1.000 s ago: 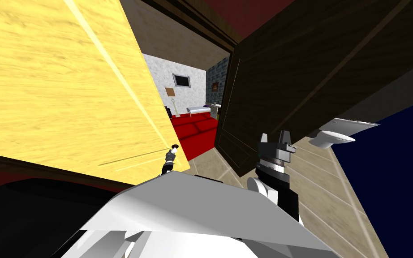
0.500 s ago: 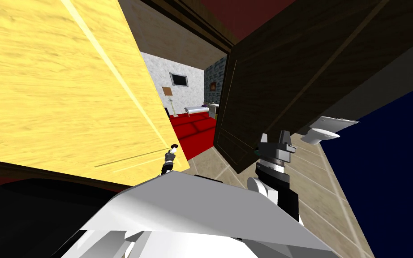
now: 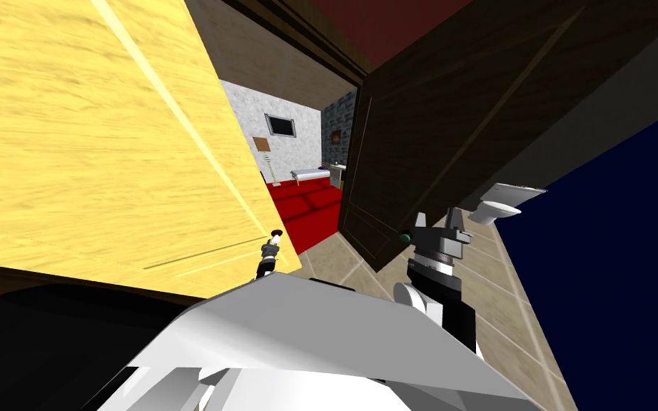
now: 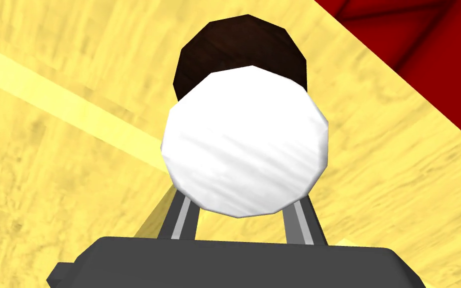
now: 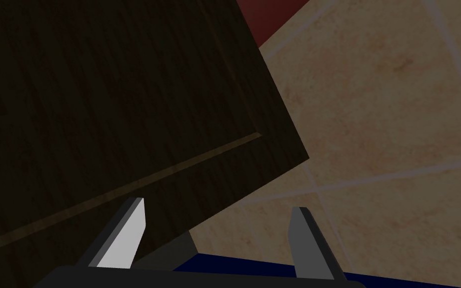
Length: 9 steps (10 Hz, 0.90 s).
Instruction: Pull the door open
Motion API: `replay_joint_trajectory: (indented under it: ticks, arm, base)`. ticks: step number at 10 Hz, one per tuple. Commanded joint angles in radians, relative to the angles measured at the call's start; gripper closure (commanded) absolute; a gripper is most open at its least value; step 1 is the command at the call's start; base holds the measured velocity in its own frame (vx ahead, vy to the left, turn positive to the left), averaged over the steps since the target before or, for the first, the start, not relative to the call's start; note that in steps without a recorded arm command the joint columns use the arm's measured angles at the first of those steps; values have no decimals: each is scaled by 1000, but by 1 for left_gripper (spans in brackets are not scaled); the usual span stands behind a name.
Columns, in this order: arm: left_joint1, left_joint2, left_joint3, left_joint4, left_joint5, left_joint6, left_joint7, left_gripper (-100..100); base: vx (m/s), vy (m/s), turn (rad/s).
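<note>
The yellow wood-grain door [image 3: 106,143] stands swung open on my left, its free edge near the middle of the head view. Its round white knob [image 3: 276,232] on a dark base sits close to that edge. My left gripper [image 3: 271,244] is shut on the knob [image 4: 247,145], and in the left wrist view my left gripper [image 4: 242,202] has its two fingers reaching up to the knob. My right gripper [image 3: 438,217] hangs open by the lower corner of a dark brown door [image 3: 463,121]; in the right wrist view my right gripper [image 5: 219,210] holds nothing.
The dark brown door [image 5: 99,100] stands on the right with a small green knob [image 3: 405,237] near its low corner. Between the doors a gap leads over beige tiles [image 3: 335,257] to a red floor [image 3: 306,207]. A white toilet [image 3: 495,207] and a dark blue wall [image 3: 620,250] lie right.
The whole head picture has shifted: the toilet and blue wall slid left, so I have turned. The green knob has come into view beside my right gripper. My left gripper keeps its hold.
</note>
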Motion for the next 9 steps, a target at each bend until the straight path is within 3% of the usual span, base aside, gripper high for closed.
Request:
replay_joint_trajectory:
  ticks: [1,4,9]
  arm:
    - [-20,8,-5,11,12,-14,50,100]
    - [-24,11,-7,18,23,-15,98,100]
    - [-40,24,-12,46,65,-19,244,100]
  base:
    - [-43,-8,-60]
    - [-40,1,-52]
    - [-52,-3,-74]
